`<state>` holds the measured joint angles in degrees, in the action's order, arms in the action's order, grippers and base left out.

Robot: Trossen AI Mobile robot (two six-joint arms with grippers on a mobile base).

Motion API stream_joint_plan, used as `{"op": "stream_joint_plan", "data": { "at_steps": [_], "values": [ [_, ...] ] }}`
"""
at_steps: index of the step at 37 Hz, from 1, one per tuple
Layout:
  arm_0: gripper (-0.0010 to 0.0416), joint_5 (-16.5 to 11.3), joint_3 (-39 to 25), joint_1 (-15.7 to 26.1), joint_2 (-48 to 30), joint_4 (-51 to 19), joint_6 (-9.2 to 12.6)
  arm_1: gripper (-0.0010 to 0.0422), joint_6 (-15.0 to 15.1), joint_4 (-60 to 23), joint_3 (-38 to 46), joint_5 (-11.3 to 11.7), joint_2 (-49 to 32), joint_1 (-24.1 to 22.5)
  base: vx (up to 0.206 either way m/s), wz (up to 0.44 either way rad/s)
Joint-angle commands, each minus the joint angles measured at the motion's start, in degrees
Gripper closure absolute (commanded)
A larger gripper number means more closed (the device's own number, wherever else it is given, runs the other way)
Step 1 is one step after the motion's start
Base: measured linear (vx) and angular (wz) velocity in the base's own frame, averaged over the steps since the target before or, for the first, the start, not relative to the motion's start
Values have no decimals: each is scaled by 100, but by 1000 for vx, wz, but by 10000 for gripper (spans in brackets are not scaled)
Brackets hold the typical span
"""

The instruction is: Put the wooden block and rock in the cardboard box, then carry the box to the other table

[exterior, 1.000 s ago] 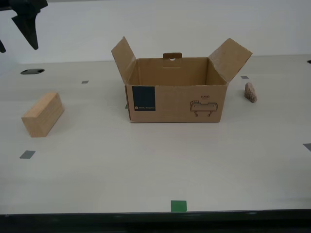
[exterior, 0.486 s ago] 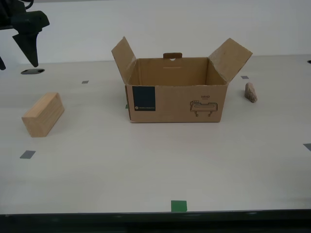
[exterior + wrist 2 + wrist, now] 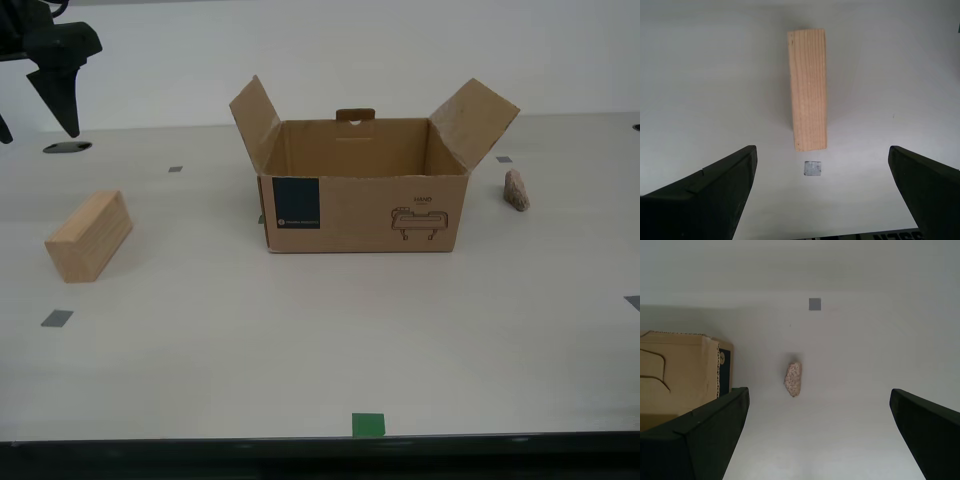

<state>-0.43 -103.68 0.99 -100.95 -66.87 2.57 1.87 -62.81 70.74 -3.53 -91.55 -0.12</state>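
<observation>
My second gripper (image 3: 820, 192), jaws spread wide and holding nothing, hangs above the block (image 3: 809, 88), which lies on the table (image 3: 300, 340) ahead of its fingertips. My first gripper (image 3: 820, 432), equally wide and unloaded, hangs over the rock (image 3: 793, 379), beside the box (image 3: 677, 375).

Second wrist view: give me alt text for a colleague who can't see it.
A light wooden block lies on a pale table, seen from above between the wide-open fingers of my second pincer. A small grey tape square sits just off the block's near end; nothing is held.

Pale table (image 3: 300, 340), grey tape sq. (image 3: 56, 318), white wall (image 3: 350, 50).
</observation>
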Motion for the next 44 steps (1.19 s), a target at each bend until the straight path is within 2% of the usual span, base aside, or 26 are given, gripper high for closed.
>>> {"op": "stream_joint_plan", "data": {
  "at_steps": [1, 10, 16, 34, 44],
  "values": [
    [13, -22, 254, -2, -4, 127, -22, 53, 9, -2, 4, 7, 2, 0, 0, 0],
    [12, -76, 1051, 4, -4, 754, -107, 53, 9, 22, 4, 7, 2, 0, 0, 0],
    [12, -702, 1523, 7, -4, 1263, -105, 53, 9, 35, 4, 7, 2, 0, 0, 0],
    [23, -713, 2479, 13, -4, 2262, -105, 53, -17, 35, 4, 7, 2, 0, 0, 0],
    [19, -772, 2441, 13, -310, 2253, -105, 53, -37, 35, 0, 7, 2, 0, 0, 0]
  ]
}}
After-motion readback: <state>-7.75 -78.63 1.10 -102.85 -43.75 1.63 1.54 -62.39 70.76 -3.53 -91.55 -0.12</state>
